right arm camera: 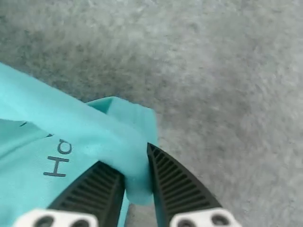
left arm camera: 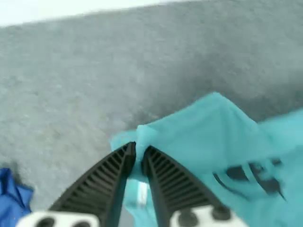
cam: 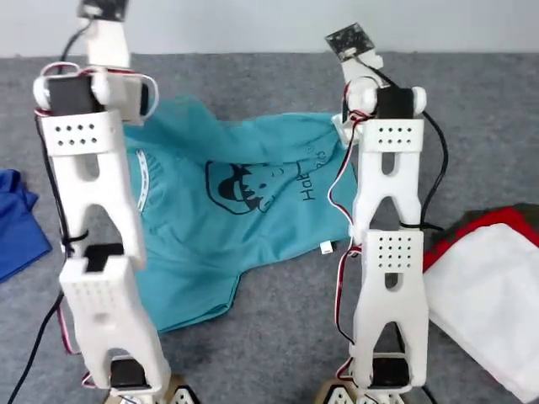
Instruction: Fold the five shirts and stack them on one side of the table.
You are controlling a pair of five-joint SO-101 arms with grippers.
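A blue shirt (cam: 15, 227) waits at the left edge of the table (cam: 278, 337), likely for its turn later. The teal shirt (cam: 253, 219) lies spread in the middle with its picture up. The left gripper (left arm camera: 137, 149) pinches one far corner and the right gripper (right arm camera: 124, 155) pinches the other far edge, so I think they can lift that side together and fold it evenly. At the right a white shirt (cam: 488, 295) lies partly on a red shirt (cam: 472, 231), maybe the start of the stack.
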